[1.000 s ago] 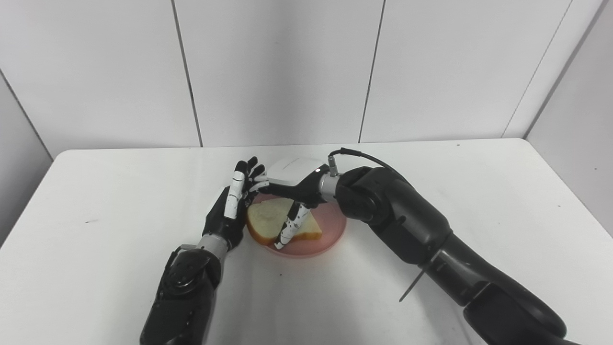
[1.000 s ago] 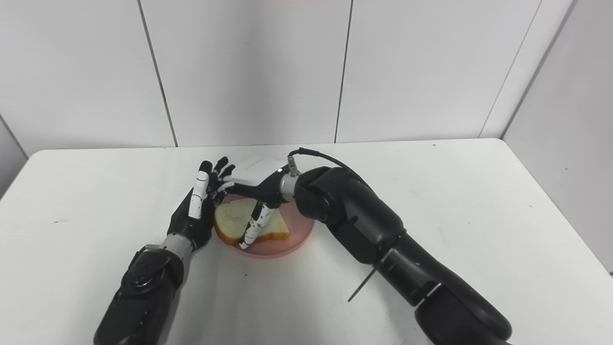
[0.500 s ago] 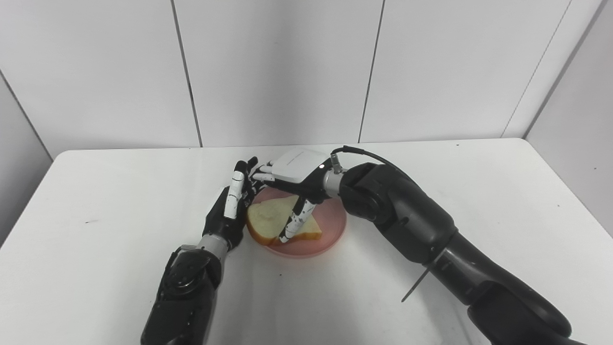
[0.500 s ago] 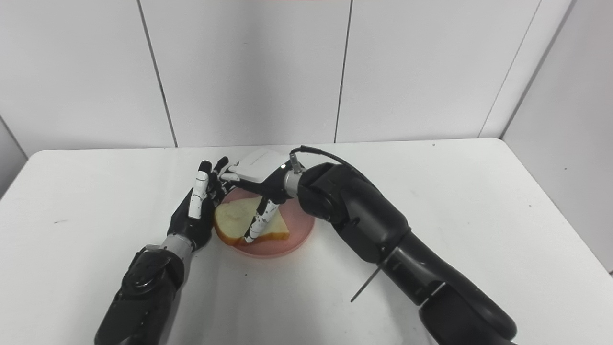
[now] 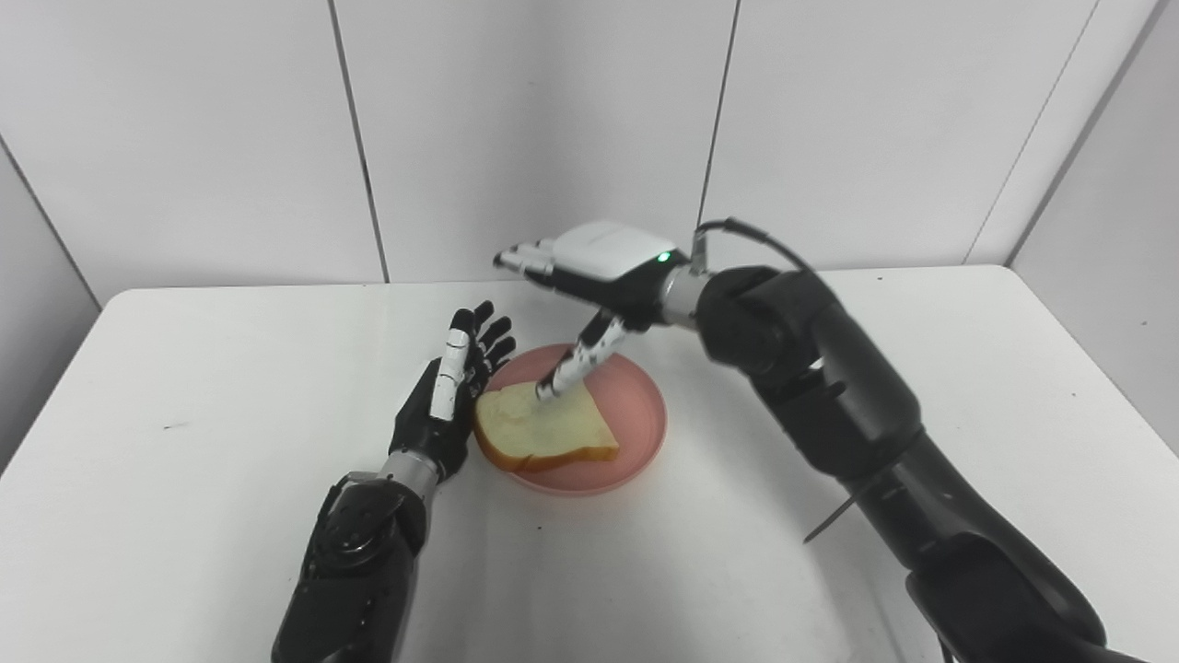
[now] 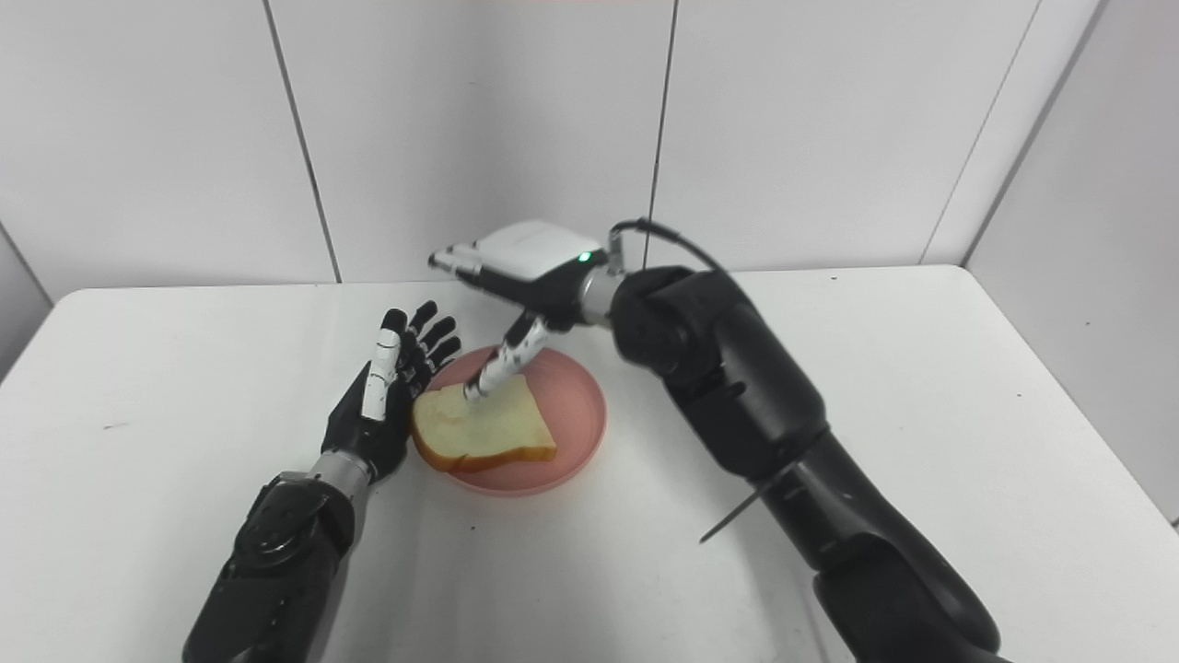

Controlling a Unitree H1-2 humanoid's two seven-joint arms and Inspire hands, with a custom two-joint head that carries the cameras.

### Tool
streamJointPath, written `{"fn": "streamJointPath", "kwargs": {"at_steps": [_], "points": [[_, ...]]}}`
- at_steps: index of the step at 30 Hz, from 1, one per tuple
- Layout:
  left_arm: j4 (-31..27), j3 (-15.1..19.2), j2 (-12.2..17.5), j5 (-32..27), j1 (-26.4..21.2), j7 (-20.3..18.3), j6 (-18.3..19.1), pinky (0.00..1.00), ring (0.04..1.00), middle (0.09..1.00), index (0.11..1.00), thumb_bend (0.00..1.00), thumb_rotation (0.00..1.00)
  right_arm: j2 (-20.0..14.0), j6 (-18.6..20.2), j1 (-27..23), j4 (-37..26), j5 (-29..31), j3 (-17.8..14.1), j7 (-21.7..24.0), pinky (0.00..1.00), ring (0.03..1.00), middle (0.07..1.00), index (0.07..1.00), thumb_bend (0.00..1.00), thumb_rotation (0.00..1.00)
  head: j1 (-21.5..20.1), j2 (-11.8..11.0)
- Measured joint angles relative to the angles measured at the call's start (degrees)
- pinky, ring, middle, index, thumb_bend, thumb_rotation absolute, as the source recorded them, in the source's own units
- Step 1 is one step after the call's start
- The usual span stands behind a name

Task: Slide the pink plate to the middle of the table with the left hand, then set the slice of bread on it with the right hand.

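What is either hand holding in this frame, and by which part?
Nothing. The bread slice lies on the pink plate. The right hand is raised above it, open; the left hand stands open beside the plate.

Two head-mounted views, set side by side, look down and forward at close range over the white rectangular table [image 5: 184,368]; both share the far and middle part of its top and the white panelled wall [image 6: 461,129].

Hidden beneath the slice of bread [image 5: 543,428]: the near-left part of the pink plate [image 5: 637,416]. Cut off by the bottom edge: both forearms. Unclear: contact between left hand [image 5: 445,396] and plate rim.
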Motion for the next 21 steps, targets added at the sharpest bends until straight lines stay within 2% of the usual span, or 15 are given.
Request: {"fn": "streamJointPath", "kwargs": {"at_steps": [4, 5, 7, 9, 12, 16, 21], "points": [[-1.97, 0.85, 0.01, -0.35, 1.39, -0.05, 0.07, 0.99, 0.978, 0.982, 0.996, 0.74, 0.98, -0.3, 4.05, 3.63, -0.89, 5.82, -6.24, -1.86, 0.91, 1.0, 1.0, 1.0, 0.95, 0.82, 0.09, -0.35], [-2.53, 1.12, 0.01, -0.41, 1.78, -0.04, 0.15, 0.98, 0.964, 0.971, 0.987, 0.73, 0.98, -0.49, 5.03, 4.7, -0.91, 6.92, -7.08, -2.21, 0.92, 1.0, 1.0, 1.0, 0.95, 0.9, 0.09, -0.35], [-3.92, 1.44, 0.01, -0.28, 2.63, 0.3, 0.42, 0.97, 0.947, 0.958, 0.975, 0.71, 0.97, -0.75, 6.39, 7.25, -1.17, 9.41, -8.97, -3.12, 0.93, 1.0, 1.0, 1.0, 0.96, 0.97, 0.18, -0.62], [-4.76, 1.75, -0.05, 0.17, 3.25, 1.06, 0.28, 0.97, 0.945, 0.953, 0.967, 0.72, 0.97, -0.92, 8.54, 9.7, -1.82, 10.76, -10.27, -4.33, 0.93, 1.0, 1.0, 1.0, 0.96, 0.99, 0.26, -1.14], [-5.37, 1.94, -0.1, 1.33, 3.89, 2.47, -0.53, 1.0, 0.974, 0.974, 0.993, 0.8, 0.98, -0.8, 11.39, 12.85, -4.46, 13.39, -11.97, -5.51, 0.97, 1.0, 1.0, 1.0, 0.88, 1.0, 0.35, -1.49], [-7.52, 1.9, -0.05, 3.09, 5.72, 4.43, -1.93, 1.0, 0.993, 0.996, 1.0, 0.81, 1.0, 1.76, 11.69, 17.2, -6.21, 18.78, -16.74, -11.52, 1.0, 1.0, 1.0, 1.0, 0.78, 1.0, 0.53, -1.93], [-10.44, 1.25, 0.61, 5.94, 8.54, 5.16, -3.34, 0.99, 1.0, 1.0, 1.0, 0.8, 1.0, 6.07, 10.83, 24.05, -6.01, 24.87, -20.38, -19.73, 1.0, 1.0, 1.0, 1.0, 0.86, 1.0, 0.79, -2.55]]}}
